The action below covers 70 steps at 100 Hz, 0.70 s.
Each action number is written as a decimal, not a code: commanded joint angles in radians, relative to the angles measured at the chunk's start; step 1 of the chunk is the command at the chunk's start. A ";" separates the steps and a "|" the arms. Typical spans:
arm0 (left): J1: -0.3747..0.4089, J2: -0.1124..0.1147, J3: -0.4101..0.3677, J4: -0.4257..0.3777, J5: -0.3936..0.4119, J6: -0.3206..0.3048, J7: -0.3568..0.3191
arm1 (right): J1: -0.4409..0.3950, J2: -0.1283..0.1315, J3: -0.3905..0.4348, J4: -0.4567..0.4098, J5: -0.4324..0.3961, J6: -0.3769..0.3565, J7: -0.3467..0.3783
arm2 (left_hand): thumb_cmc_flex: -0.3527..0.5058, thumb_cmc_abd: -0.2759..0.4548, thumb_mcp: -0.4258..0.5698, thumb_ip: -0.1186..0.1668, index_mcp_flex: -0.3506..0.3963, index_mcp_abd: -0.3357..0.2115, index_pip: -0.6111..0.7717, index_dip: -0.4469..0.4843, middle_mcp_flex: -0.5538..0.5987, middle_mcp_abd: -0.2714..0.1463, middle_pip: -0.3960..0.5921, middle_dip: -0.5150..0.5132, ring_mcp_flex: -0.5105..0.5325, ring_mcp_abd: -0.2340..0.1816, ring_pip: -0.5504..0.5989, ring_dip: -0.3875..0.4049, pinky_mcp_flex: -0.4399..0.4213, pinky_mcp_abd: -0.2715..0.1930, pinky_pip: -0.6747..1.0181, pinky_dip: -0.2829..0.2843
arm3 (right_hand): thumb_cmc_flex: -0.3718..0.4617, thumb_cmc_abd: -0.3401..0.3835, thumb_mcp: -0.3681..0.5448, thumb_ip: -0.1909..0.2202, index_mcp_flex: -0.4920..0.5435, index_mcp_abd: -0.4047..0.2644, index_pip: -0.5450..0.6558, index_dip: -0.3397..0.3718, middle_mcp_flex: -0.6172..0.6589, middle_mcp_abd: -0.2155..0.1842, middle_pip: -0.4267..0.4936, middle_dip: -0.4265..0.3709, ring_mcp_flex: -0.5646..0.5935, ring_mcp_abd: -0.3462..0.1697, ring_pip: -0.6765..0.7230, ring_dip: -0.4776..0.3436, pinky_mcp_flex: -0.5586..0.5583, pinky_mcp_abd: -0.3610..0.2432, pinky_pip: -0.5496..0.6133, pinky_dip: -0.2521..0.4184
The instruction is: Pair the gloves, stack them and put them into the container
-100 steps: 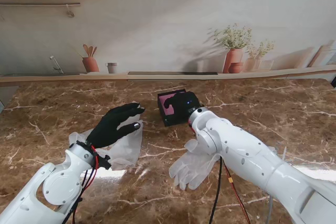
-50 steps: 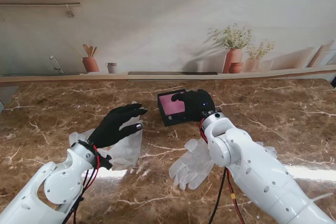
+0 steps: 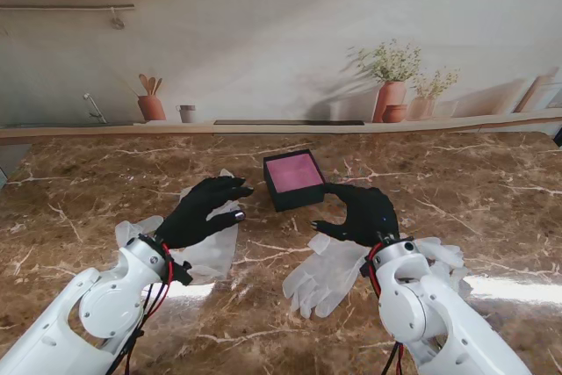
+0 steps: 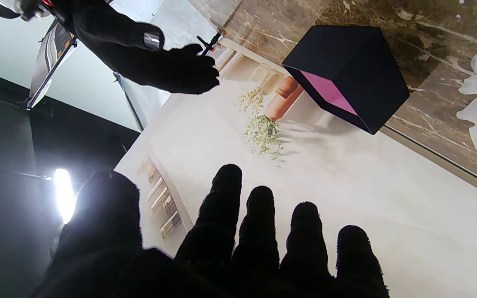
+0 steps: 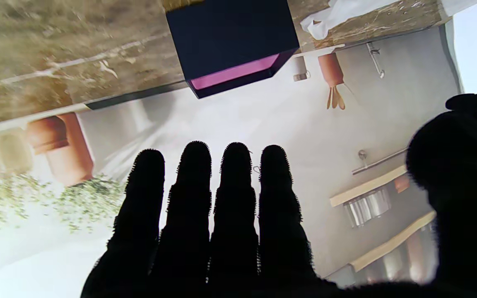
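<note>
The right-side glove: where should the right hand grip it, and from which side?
Likely the cuff end nearest the right hand, coming from above: the glove lies flat and limp, its fingers pointing toward me, so a pinch there should lift it whole.

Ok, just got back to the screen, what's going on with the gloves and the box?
Nothing is packed yet. The container sits open, showing only its pink inside. One clear glove lies on the left under the left hand, which hovers over it with fingers spread. More clear gloves lie on the right, nearer to me than the right hand, which is open and holds nothing.
</note>
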 commanded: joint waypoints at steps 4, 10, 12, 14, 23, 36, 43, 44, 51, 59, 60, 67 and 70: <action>0.010 0.001 0.009 -0.001 0.003 0.008 -0.001 | -0.042 -0.007 0.003 0.005 -0.005 0.036 0.000 | -0.022 0.026 -0.030 0.012 -0.015 -0.021 -0.007 0.004 -0.023 -0.031 -0.017 -0.011 -0.028 -0.065 -0.019 -0.015 0.000 -0.036 -0.025 0.020 | 0.017 -0.007 -0.020 0.036 -0.002 0.012 -0.003 -0.013 0.004 0.013 0.007 -0.017 -0.008 0.002 0.018 -0.015 -0.003 0.007 0.022 -0.010; 0.013 0.000 0.014 -0.003 0.003 0.010 0.002 | -0.047 -0.007 0.005 0.012 -0.014 0.061 -0.010 | -0.021 0.026 -0.030 0.012 -0.014 -0.019 -0.006 0.005 -0.021 -0.031 -0.016 -0.010 -0.026 -0.066 -0.019 -0.015 0.001 -0.033 -0.023 0.024 | 0.035 -0.012 -0.027 0.037 0.007 0.014 0.013 -0.013 0.019 0.017 0.025 -0.001 0.034 0.024 0.061 0.024 0.019 0.046 0.104 0.044; 0.014 0.000 0.015 -0.003 0.002 0.010 0.004 | -0.047 -0.007 0.006 0.015 -0.021 0.072 -0.008 | -0.020 0.025 -0.030 0.012 -0.015 -0.020 -0.006 0.005 -0.021 -0.031 -0.016 -0.010 -0.026 -0.067 -0.019 -0.015 0.002 -0.032 -0.022 0.025 | 0.042 -0.012 -0.031 0.037 0.009 0.015 0.017 -0.013 0.023 0.021 0.027 0.003 0.055 0.031 0.077 0.040 0.040 0.061 0.149 0.078; 0.015 0.000 0.017 -0.003 0.002 0.011 0.005 | -0.047 -0.006 0.006 0.017 -0.028 0.086 -0.006 | -0.020 0.026 -0.030 0.012 -0.015 -0.020 -0.006 0.005 -0.020 -0.032 -0.016 -0.010 -0.025 -0.067 -0.019 -0.014 0.002 -0.031 -0.021 0.027 | 0.050 -0.013 -0.034 0.037 0.015 0.019 0.022 -0.012 0.033 0.027 0.032 0.007 0.095 0.047 0.107 0.062 0.087 0.070 0.230 0.131; 0.020 -0.001 0.021 -0.007 0.003 0.012 0.010 | -0.034 -0.002 -0.002 0.037 -0.066 0.152 0.006 | -0.017 0.025 -0.029 0.012 -0.016 -0.018 -0.006 0.005 -0.021 -0.027 -0.017 -0.011 -0.025 -0.068 -0.020 -0.015 0.002 -0.032 -0.018 0.032 | 0.100 -0.048 -0.044 0.039 0.045 0.035 0.055 0.001 0.083 0.046 0.064 0.026 0.233 0.054 0.241 0.172 0.199 0.065 0.468 0.306; 0.024 -0.002 0.023 -0.010 0.005 0.010 0.015 | -0.001 0.018 -0.039 0.074 -0.206 0.281 0.062 | -0.014 0.023 -0.030 0.011 -0.014 -0.018 -0.004 0.006 -0.020 -0.031 -0.017 -0.011 -0.023 -0.070 -0.020 -0.014 0.001 -0.032 -0.017 0.037 | 0.141 -0.112 -0.042 0.037 0.066 0.053 0.073 0.010 0.149 0.039 0.157 0.106 0.318 0.021 0.446 0.320 0.286 0.008 0.685 0.405; 0.024 -0.002 0.023 -0.009 0.005 0.008 0.015 | 0.016 0.027 -0.065 0.091 -0.259 0.335 0.107 | -0.012 0.023 -0.030 0.011 -0.014 -0.019 -0.004 0.006 -0.019 -0.031 -0.016 -0.010 -0.022 -0.073 -0.020 -0.014 0.002 -0.032 -0.016 0.039 | 0.158 -0.111 -0.063 0.039 0.073 0.051 0.077 0.013 0.174 0.023 0.242 0.194 0.291 0.006 0.548 0.388 0.290 -0.024 0.742 0.424; 0.024 -0.002 0.023 -0.009 0.005 0.008 0.015 | 0.018 0.029 -0.068 0.092 -0.265 0.342 0.116 | -0.012 0.023 -0.030 0.011 -0.015 -0.020 -0.005 0.006 -0.020 -0.031 -0.016 -0.011 -0.022 -0.073 -0.020 -0.014 0.002 -0.032 -0.016 0.039 | 0.155 -0.109 -0.064 0.038 0.072 0.050 0.076 0.013 0.174 0.018 0.257 0.211 0.278 0.006 0.557 0.397 0.286 -0.031 0.745 0.426; 0.023 -0.002 0.023 -0.009 0.004 0.007 0.014 | 0.037 0.033 -0.099 0.112 -0.279 0.391 0.147 | -0.012 0.023 -0.030 0.011 -0.015 -0.018 -0.004 0.007 -0.020 -0.030 -0.016 -0.010 -0.022 -0.073 -0.021 -0.014 0.002 -0.031 -0.016 0.040 | 0.139 -0.104 -0.060 0.037 0.068 0.047 0.071 0.015 0.155 -0.011 0.382 0.356 0.167 0.004 0.640 0.480 0.234 -0.049 0.736 0.440; 0.022 -0.001 0.023 -0.009 0.003 0.007 0.013 | 0.059 0.036 -0.133 0.135 -0.293 0.440 0.177 | -0.010 0.024 -0.030 0.011 -0.015 -0.018 -0.004 0.007 -0.020 -0.032 -0.017 -0.011 -0.022 -0.075 -0.021 -0.014 0.001 -0.031 -0.016 0.041 | 0.103 -0.095 -0.044 0.034 0.062 0.041 0.074 0.027 0.114 -0.036 0.481 0.523 0.062 -0.008 0.730 0.570 0.161 -0.047 0.701 0.463; 0.023 -0.001 0.023 -0.010 0.002 0.008 0.012 | 0.062 0.036 -0.138 0.139 -0.292 0.446 0.179 | -0.009 0.024 -0.030 0.011 -0.015 -0.018 -0.004 0.007 -0.020 -0.031 -0.017 -0.011 -0.023 -0.074 -0.022 -0.015 0.001 -0.032 -0.016 0.041 | 0.100 -0.095 -0.041 0.034 0.063 0.041 0.076 0.030 0.110 -0.038 0.491 0.538 0.054 -0.010 0.736 0.575 0.155 -0.048 0.698 0.467; 0.024 -0.002 0.024 -0.011 0.001 0.008 0.012 | 0.084 0.037 -0.168 0.165 -0.286 0.482 0.191 | -0.009 0.023 -0.030 0.011 -0.014 -0.018 -0.004 0.007 -0.020 -0.032 -0.016 -0.010 -0.024 -0.076 -0.023 -0.015 0.001 -0.035 -0.018 0.041 | 0.079 -0.091 -0.031 0.033 0.068 0.029 0.090 0.049 0.090 -0.046 0.526 0.615 -0.001 -0.008 0.739 0.585 0.113 -0.048 0.672 0.486; 0.025 -0.002 0.024 -0.011 0.001 0.008 0.013 | 0.096 0.037 -0.183 0.179 -0.285 0.498 0.196 | -0.008 0.023 -0.030 0.011 -0.014 -0.019 -0.004 0.007 -0.020 -0.032 -0.016 -0.010 -0.024 -0.077 -0.023 -0.015 0.001 -0.036 -0.018 0.041 | 0.073 -0.090 -0.031 0.032 0.071 0.024 0.097 0.059 0.078 -0.048 0.534 0.642 -0.031 -0.008 0.737 0.587 0.093 -0.049 0.659 0.494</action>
